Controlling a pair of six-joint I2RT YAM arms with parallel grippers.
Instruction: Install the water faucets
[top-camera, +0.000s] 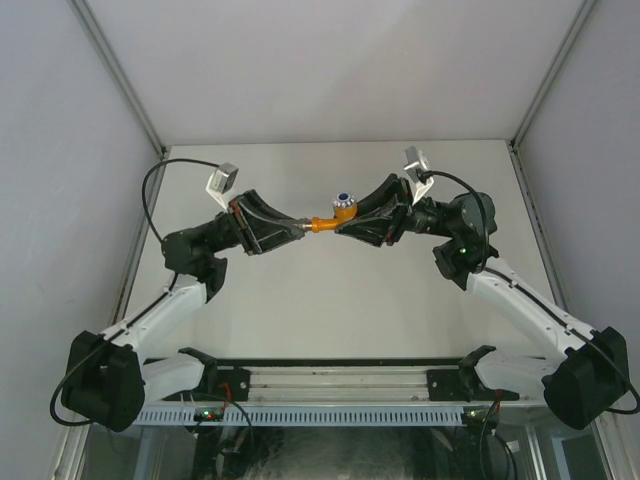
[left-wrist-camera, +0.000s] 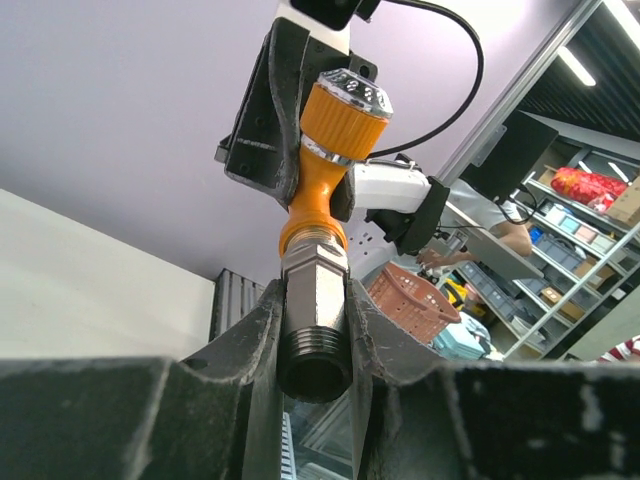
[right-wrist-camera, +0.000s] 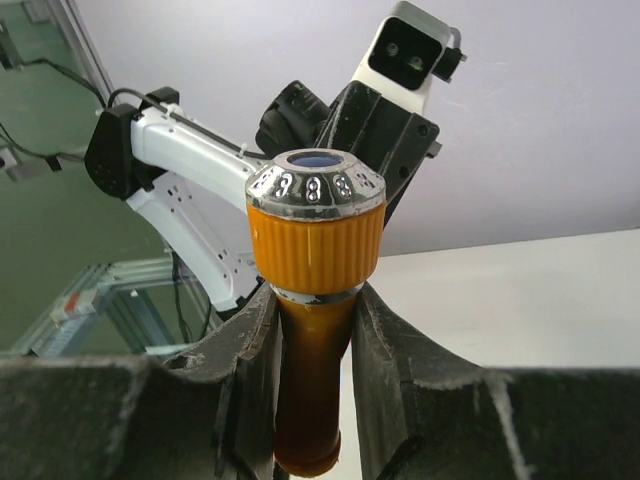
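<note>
The orange-yellow faucet (top-camera: 328, 222) is held in the air above the table, its round knob with a blue centre pointing up. My right gripper (top-camera: 347, 226) is shut on the faucet's body just below the knob, as the right wrist view shows (right-wrist-camera: 313, 335), with the faucet (right-wrist-camera: 315, 240) upright between the fingers. My left gripper (top-camera: 296, 228) is shut on the grey metal pipe fitting (left-wrist-camera: 314, 300), which sits end to end against the faucet's threaded end (left-wrist-camera: 316, 200). How far the two are screwed together cannot be told.
The white table (top-camera: 330, 310) lies below both arms. Grey walls and metal corner posts (top-camera: 120, 75) enclose it on three sides. A rail (top-camera: 340, 380) runs along the near edge between the arm bases. A red basket (left-wrist-camera: 415, 300) stands outside the cell.
</note>
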